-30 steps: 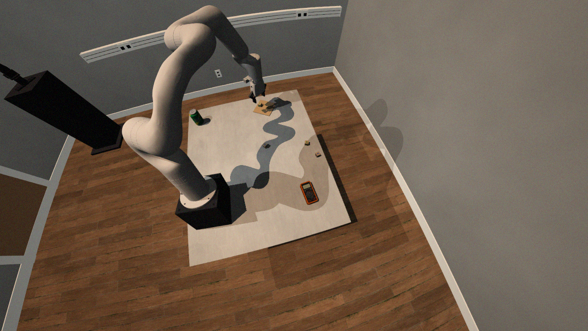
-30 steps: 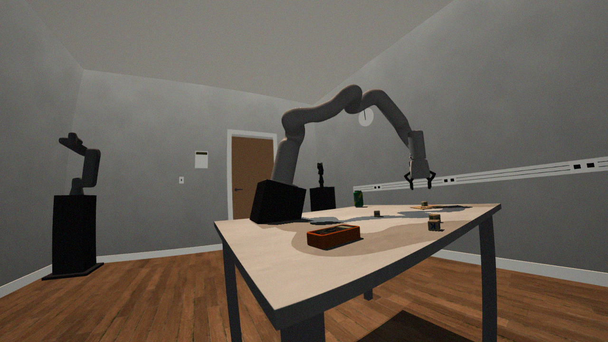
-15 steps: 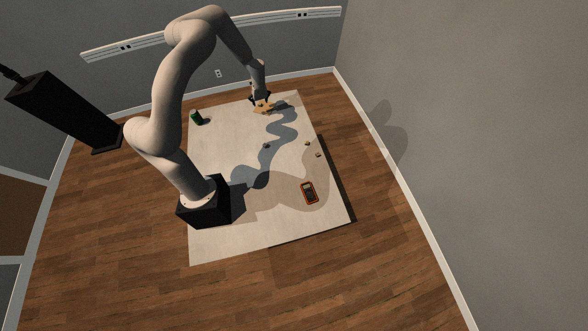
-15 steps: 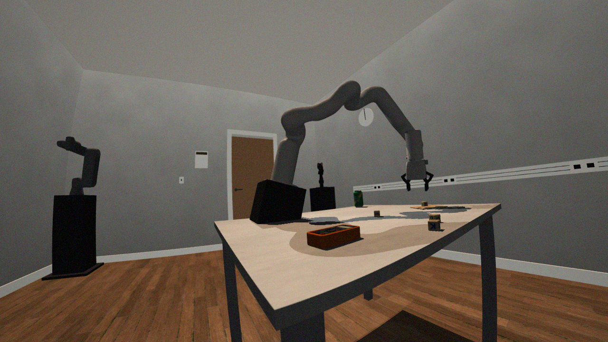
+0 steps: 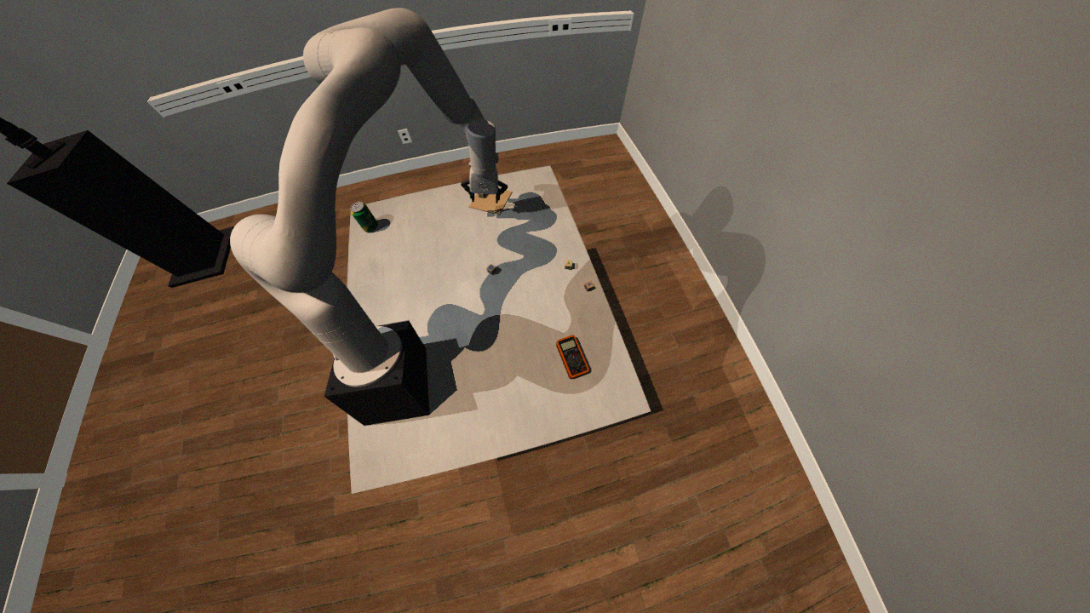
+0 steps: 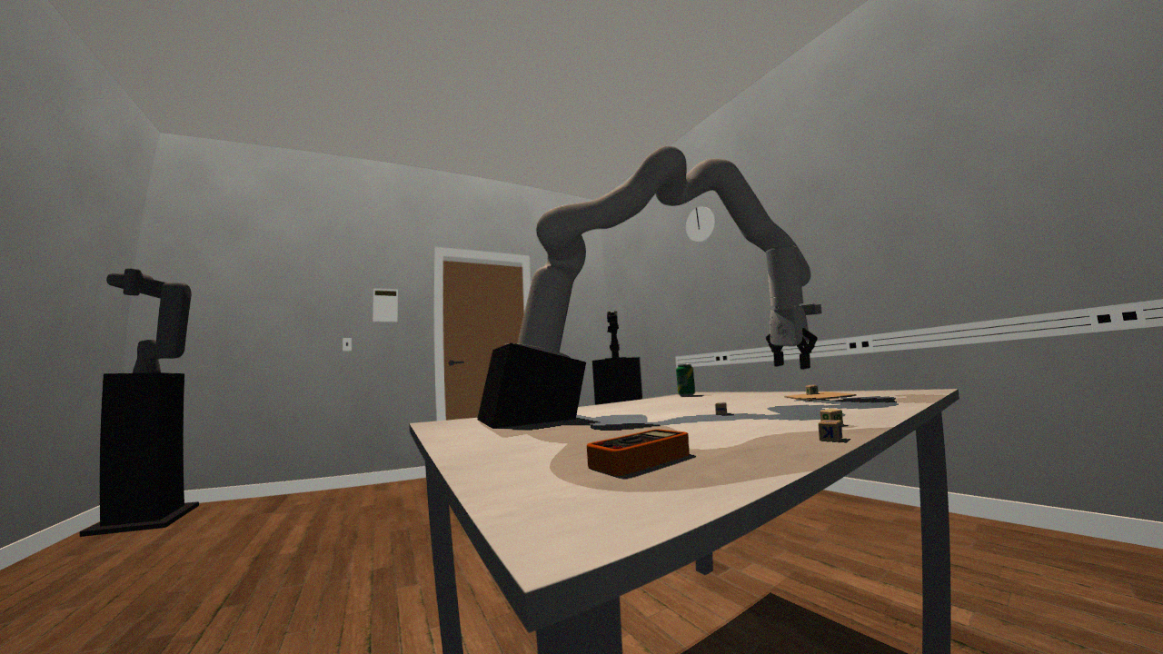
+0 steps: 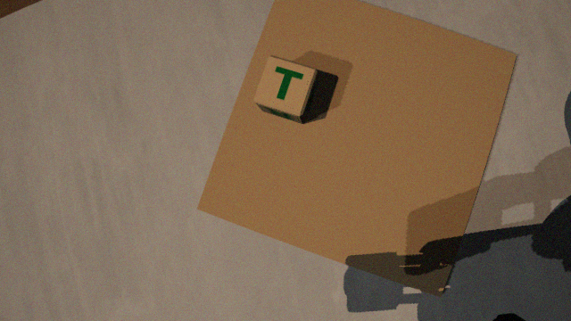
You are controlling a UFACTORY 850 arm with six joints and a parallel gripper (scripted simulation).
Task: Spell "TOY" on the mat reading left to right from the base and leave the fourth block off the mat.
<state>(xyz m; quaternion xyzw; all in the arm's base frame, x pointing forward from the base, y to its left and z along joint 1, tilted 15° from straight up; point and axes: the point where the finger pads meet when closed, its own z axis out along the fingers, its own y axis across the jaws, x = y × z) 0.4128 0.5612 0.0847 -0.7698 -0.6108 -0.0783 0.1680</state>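
Observation:
A tan square mat (image 7: 357, 147) (image 5: 490, 202) lies at the far end of the table. A wooden block with a green T (image 7: 285, 88) stands on the mat near one corner, and it also shows in the exterior view (image 6: 811, 389). My gripper (image 6: 790, 351) hangs open and empty well above the mat (image 5: 486, 196); its fingers are out of the wrist view. Three more blocks are off the mat: a dark one (image 5: 493, 269) mid-table, a yellowish one (image 5: 569, 264) and another (image 5: 588, 285) near the right edge. Their letters are too small to read.
A green can (image 5: 364, 217) stands at the table's far left. An orange multimeter (image 5: 572, 356) lies near the right front. My black base (image 5: 381, 373) sits at the table's left edge. The mat is close to the table's far edge.

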